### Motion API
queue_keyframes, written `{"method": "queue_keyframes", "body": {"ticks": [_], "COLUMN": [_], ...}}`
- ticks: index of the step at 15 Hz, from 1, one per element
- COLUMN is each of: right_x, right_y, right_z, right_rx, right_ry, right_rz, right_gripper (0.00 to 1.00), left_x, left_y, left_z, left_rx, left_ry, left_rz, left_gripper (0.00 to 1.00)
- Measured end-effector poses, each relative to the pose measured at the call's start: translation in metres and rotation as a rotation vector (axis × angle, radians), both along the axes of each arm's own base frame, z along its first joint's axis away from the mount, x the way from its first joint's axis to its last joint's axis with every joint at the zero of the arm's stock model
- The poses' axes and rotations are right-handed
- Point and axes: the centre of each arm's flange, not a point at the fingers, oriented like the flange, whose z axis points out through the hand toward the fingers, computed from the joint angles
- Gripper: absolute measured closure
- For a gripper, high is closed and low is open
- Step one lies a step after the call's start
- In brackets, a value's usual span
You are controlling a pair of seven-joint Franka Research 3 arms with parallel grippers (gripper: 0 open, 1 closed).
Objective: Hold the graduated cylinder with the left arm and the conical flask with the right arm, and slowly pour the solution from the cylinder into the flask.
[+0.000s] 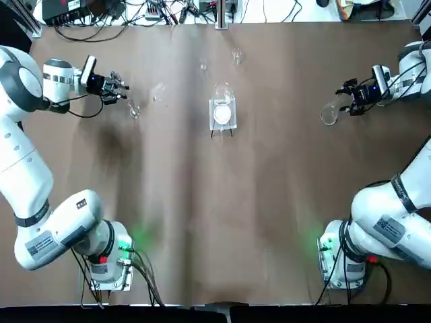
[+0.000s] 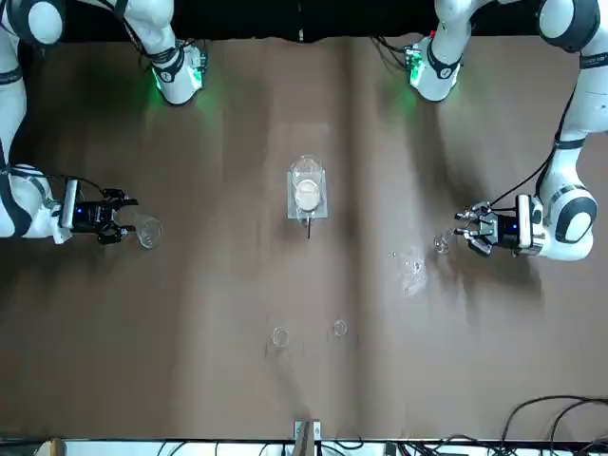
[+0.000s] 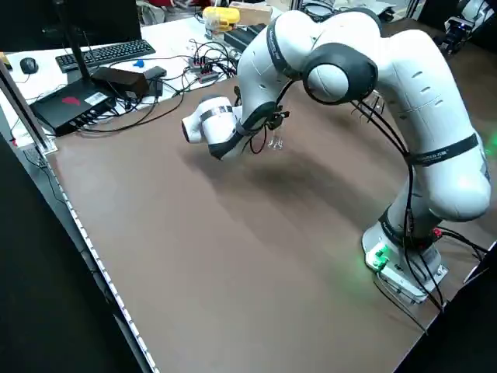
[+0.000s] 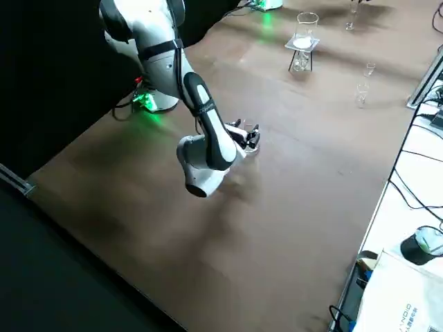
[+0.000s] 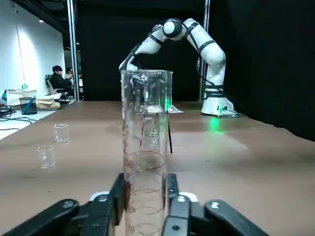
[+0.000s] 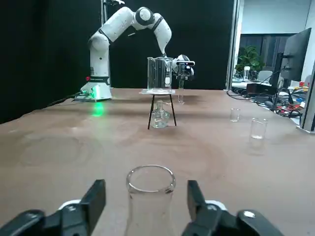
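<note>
Wrist views: L pincer (image 5: 147,183) grips graduated cyl. (image 5: 146,123); R pincer (image 6: 146,188), wide around conical flask (image 6: 150,212) (seemingly ungripped), should close next.

Graduated cylinder (image 5: 146,128) and conical flask (image 6: 150,206): both clear, upright.
Cylinder toward bench's (image 1: 202,269) far-left corner; flask toward right edge.

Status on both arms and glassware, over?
Left end effector shut on cylinder. Right end effector open, flask between fingers. Beaker on stand between arms.
</note>
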Motion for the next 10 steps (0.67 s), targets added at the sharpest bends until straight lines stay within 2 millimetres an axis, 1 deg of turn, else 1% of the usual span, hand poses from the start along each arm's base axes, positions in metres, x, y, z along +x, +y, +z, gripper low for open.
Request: {"method": "queue_keyframes", "body": {"ticks": [1,3,7,8,9,10], "right_x": [0.000,0.000,0.002,0.003,0.005,0.006], "right_y": [0.000,0.000,0.002,0.004,0.006,0.007], "right_z": [0.000,0.000,0.000,0.001,0.001,0.001], "right_rx": [0.000,0.000,0.000,-0.001,-0.003,-0.007], "right_ry": [0.000,0.000,-0.002,-0.004,-0.005,-0.006], "right_rz": [0.000,-0.001,0.002,0.006,0.008,0.010], "right_gripper": [0.26,0.41,0.45,0.52,0.52,0.56], "left_x": [0.000,0.000,0.000,0.001,0.002,0.004], "left_y": [0.000,0.000,0.000,0.000,0.000,0.000], "left_z": [0.000,0.000,0.001,0.002,0.006,0.011], "left_rx": [0.000,0.001,0.002,0.003,0.006,0.011], "left_ry": [0.000,0.000,-0.002,-0.004,-0.010,-0.015], "left_rz": [0.000,0.000,0.000,-0.001,-0.001,-0.002], "left_gripper": [0.63,0.65,0.66,0.66,0.66,0.66]}}
